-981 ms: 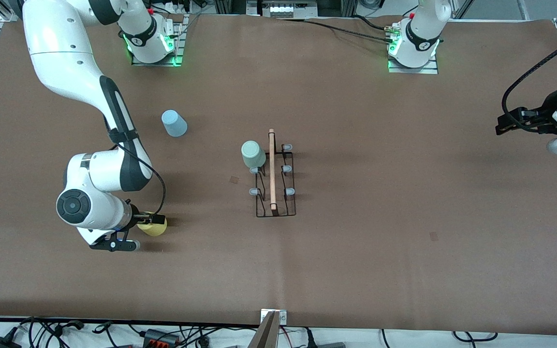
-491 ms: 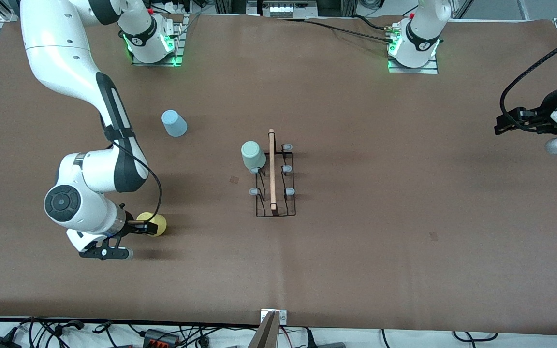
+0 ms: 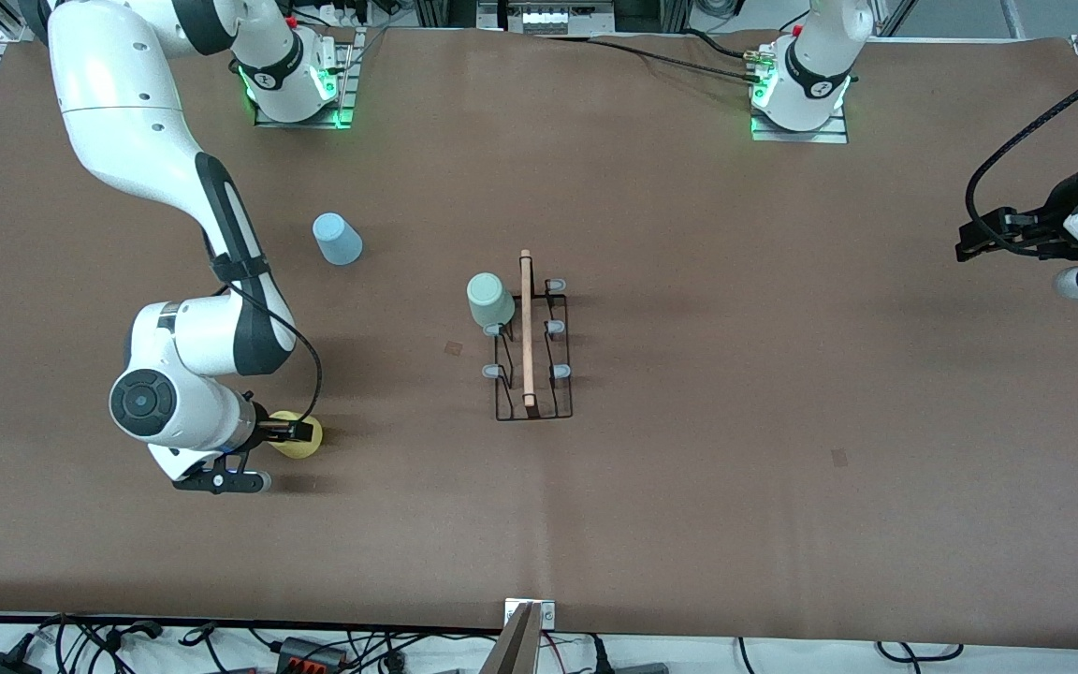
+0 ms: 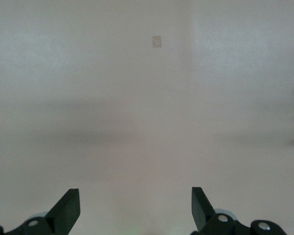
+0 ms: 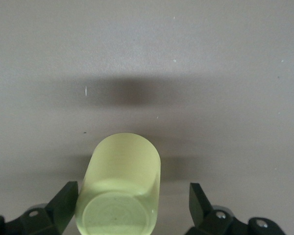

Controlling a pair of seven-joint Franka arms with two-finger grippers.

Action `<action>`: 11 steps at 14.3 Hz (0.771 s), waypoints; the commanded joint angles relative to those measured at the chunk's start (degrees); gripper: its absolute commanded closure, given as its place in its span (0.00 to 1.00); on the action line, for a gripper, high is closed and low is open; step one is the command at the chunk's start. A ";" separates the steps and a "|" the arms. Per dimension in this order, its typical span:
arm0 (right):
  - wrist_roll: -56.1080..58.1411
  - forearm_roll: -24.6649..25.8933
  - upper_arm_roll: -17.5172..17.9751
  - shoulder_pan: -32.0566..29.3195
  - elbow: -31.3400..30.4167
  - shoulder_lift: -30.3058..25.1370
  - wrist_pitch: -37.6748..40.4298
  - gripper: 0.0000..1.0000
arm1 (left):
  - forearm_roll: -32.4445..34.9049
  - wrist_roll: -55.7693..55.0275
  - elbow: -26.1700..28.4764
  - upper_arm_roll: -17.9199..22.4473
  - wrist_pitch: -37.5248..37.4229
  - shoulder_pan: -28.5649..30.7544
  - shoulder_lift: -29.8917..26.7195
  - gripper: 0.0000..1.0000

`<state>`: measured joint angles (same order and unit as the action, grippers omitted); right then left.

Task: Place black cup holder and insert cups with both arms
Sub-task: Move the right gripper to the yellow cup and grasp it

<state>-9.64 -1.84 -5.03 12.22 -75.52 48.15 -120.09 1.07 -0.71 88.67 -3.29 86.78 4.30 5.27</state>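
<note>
The black cup holder (image 3: 558, 398) stands mid-table, its wooden rod handle (image 3: 527, 328) on top. A pale grey-green cup (image 3: 489, 300) sits upside down on one of its pegs at the end farther from the front camera. A light blue cup (image 3: 337, 239) stands upside down toward the right arm's end. My right gripper (image 3: 300, 432) is open around the yellow cup (image 3: 307, 442). In the right wrist view the cup (image 5: 122, 181) lies between the open fingers (image 5: 68, 196), base toward the camera, with a gap on one side. My left gripper (image 3: 968, 245) is open and empty, waiting at the left arm's end; it also shows in the left wrist view (image 4: 135, 193).
Brown table cover (image 3: 782, 421) with a small square mark (image 3: 453, 348) next to the holder and another (image 3: 839, 457) toward the left arm's end. Cables lie along the table's front edge.
The right arm's wrist swung toward its end of the table and came back. The yellow cup stays in about the same spot. The left arm has barely moved.
</note>
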 commanded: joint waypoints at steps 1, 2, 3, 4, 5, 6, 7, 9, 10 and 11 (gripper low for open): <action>0.14 0.35 0.72 -0.27 -0.95 -0.52 0.20 0.28 | 0.43 0.80 -0.78 -0.40 0.05 0.26 0.27 0.00; 0.15 0.35 0.72 -0.18 -0.86 -0.69 0.99 0.55 | 0.43 0.80 -0.78 -0.40 0.05 0.27 0.27 0.00; 0.15 0.35 0.90 -0.09 -0.51 -1.04 2.21 0.75 | 0.43 0.80 -0.78 -0.40 0.05 0.27 0.27 0.00; 0.49 0.35 1.77 -0.18 -0.16 -1.57 3.97 0.85 | 0.52 0.88 -0.78 -0.40 0.05 0.18 0.27 0.00; 1.02 0.61 2.91 -0.35 1.32 -2.27 5.55 0.90 | 0.52 0.89 -0.78 -0.40 0.05 0.18 0.27 0.00; 1.81 1.05 3.70 -0.18 3.69 -3.32 7.74 0.91 | 0.43 0.97 -0.78 -0.40 0.05 0.18 0.27 0.00; 2.60 1.05 4.49 0.43 5.97 -4.20 9.85 0.91 | 0.52 1.06 -0.78 -0.40 0.05 0.26 0.27 0.00; 2.08 1.14 6.52 3.23 11.86 -5.87 14.51 0.91 | 0.43 1.15 -0.78 -0.40 0.05 0.35 0.27 0.00; 1.82 1.14 6.52 5.25 13.54 -5.97 16.01 0.91 | 0.52 1.15 -0.78 -0.40 -0.03 0.27 0.27 0.00; 1.55 1.14 6.17 7.71 13.90 -6.14 16.46 0.91 | 0.52 1.15 -0.78 -0.40 -0.03 0.27 0.27 0.00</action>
<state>-7.85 -1.78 1.35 15.91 -64.02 42.10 -105.99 1.07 -0.71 88.67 -3.30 86.78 4.32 5.27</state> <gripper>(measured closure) 0.326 0.000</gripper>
